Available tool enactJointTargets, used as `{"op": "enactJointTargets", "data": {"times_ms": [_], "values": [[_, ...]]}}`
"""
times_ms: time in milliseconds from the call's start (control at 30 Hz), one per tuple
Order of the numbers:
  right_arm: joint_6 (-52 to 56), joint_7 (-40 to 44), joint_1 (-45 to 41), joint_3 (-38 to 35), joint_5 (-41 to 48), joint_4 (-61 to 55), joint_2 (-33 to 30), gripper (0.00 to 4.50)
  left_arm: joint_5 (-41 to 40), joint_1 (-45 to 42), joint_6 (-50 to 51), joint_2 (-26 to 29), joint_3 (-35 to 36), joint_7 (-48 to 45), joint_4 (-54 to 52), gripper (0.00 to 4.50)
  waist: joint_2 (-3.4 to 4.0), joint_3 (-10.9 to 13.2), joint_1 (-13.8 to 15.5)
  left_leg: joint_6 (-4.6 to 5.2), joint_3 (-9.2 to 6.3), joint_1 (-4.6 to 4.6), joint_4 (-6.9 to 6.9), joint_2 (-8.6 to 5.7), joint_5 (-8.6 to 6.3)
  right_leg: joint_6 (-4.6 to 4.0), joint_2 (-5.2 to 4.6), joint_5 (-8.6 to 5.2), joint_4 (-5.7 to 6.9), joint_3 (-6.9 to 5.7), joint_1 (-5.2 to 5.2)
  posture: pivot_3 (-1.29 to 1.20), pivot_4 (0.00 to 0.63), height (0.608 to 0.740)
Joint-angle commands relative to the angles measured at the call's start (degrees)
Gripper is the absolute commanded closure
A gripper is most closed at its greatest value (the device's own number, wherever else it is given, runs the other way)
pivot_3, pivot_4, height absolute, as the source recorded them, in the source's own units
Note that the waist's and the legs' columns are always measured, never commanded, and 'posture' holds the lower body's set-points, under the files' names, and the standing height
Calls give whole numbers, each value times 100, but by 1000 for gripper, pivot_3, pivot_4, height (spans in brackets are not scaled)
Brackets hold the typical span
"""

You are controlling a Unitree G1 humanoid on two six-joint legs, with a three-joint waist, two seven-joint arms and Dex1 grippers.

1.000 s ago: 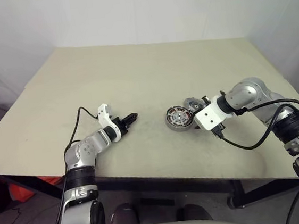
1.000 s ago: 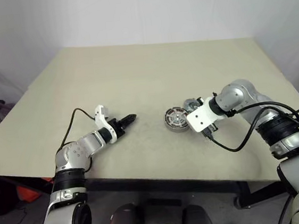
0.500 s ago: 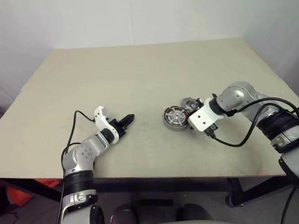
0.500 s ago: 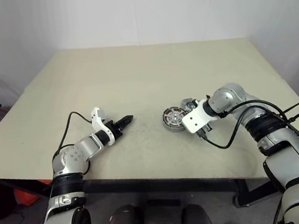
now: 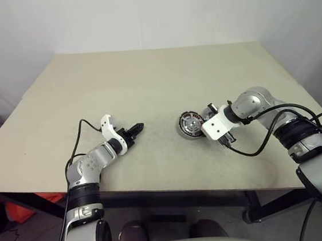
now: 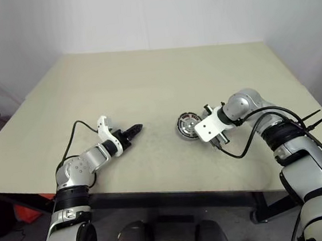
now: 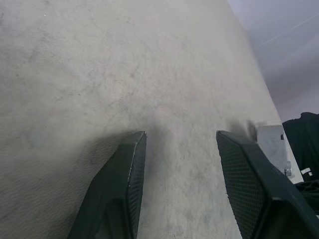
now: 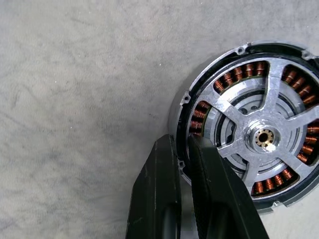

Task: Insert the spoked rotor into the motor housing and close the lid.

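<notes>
- I see the motor housing (image 8: 249, 134) lying flat on the matte beige table (image 5: 145, 82), right of centre: a round disc with copper windings ringing its face.
- The spoked rotor (image 8: 262, 137) sits inside it, silver spokes and hub facing up.
- My right gripper (image 8: 183, 149) pinches the housing's rim, fingers nearly together.
- My left gripper (image 7: 180, 144) hovers well apart, textured black fingers (image 7: 127, 174) spread, empty.

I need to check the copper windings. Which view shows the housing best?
The right wrist view: the housing is close, its windings and spokes plain, the right gripper shut at its rim. Both eye views show it small beside that gripper.
</notes>
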Motion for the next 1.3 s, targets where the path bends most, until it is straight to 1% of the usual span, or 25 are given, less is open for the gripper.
{"op": "enactJointTargets", "data": {"times_ms": [33,100,133,233,267,467,567,767,1033,1167,1233,1300], "values": [[82,3,-148,-114,124,-87,50,4493,71,12,-8,44,6,94,117,2092,0,0,0,-1,0,0,-1,0,0,0,1,0,0,0,0,0,0,740],[287,115,-211,-239,326,-230,52,4493,77,36,-21,45,5,100,120,2092,0,0,0,-1,0,0,-1,0,1,0,1,0,0,0,-1,0,0,740],[579,195,-259,-364,530,-395,110,4493,82,53,-30,50,8,103,127,2092,1,1,0,-1,0,-1,-1,0,1,0,1,0,0,0,-1,0,0,740],[2139,517,-377,-687,1205,-893,462,4493,90,83,-55,51,0,103,140,2092,7,3,-7,-1,1,-7,-2,0,1,0,2,0,2,1,-9,0,0,740],[2383,580,-400,-714,1280,-922,526,4493,91,94,-64,43,-5,107,134,2092,11,2,-6,-1,1,-8,-3,1,1,0,3,0,3,2,-12,0,0,740],[2626,130,-445,-585,946,-606,671,4493,51,238,-79,12,5,161,-43,2092,9,1,34,0,1,-20,-5,-1,0,-1,1,0,-9,-1,-13,0,0,740],[2677,85,-416,-538,913,-587,700,4493,42,335,-64,30,11,202,-159,2092,9,2,24,1,1,-33,-5,-2,-1,0,1,0,-11,0,-27,0,0,740],[3036,-271,-381,-384,642,-440,1064,4493,7,505,-61,54,55,278,-393,2092,9,2,-27,-17,1,-29,-27,11,11,-1,14,0,-7,0,-43,0,0,740],[3413,-125,-119,-284,711,-985,1244,4493,-6,583,-125,60,33,358,-450,2092,9,2,-22,-24,2,-32,-42,11,15,-6,16,-3,-10,0,-51,0,0,740],[3513,-193,-153,-233,659,-855,1369,4493,20,593,-213,62,-8,349,-475,2092,9,2,-44,-32,2,-27,-43,14,19,-6,20,-3,-5,0,-50,0,0,740],[3508,-182,-176,-245,681,-800,1407,3792,38,596,-259,75,-21,350,-474,2092,9,2,-60,-35,1,-26,-43,15,21,-6,21,-3,-4,1,-49,0,0,740],[3426,-235,-163,-305,715,-906,1414,3245,48,599,-281,91,-33,349,-472,2092,9,2,-68,-36,1,-21,-43,14,21,-6,21,-3,-4,0,-43,0,0,740]]}}
